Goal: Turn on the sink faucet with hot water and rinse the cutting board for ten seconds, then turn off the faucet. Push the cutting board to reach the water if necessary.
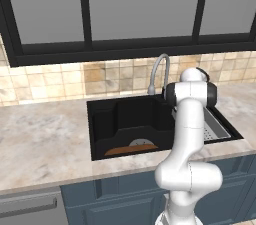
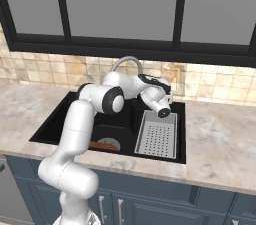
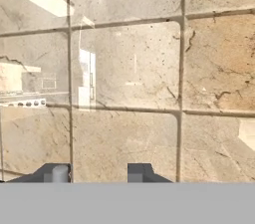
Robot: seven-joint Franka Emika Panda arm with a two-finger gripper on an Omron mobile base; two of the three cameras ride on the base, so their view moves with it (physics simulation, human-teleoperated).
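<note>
At the bottom of the hand view, the end effector (image 3: 97, 173) stands parted and empty facing wall tiles (image 3: 129, 63); the cutting board (image 1: 131, 149) lies low in the sink (image 1: 107, 119).

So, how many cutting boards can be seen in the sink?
1. The cutting board lies on the floor of the sink, along the front wall, partly over the round drain. The arm hides part of the basin, so another one could be behind it.
</note>
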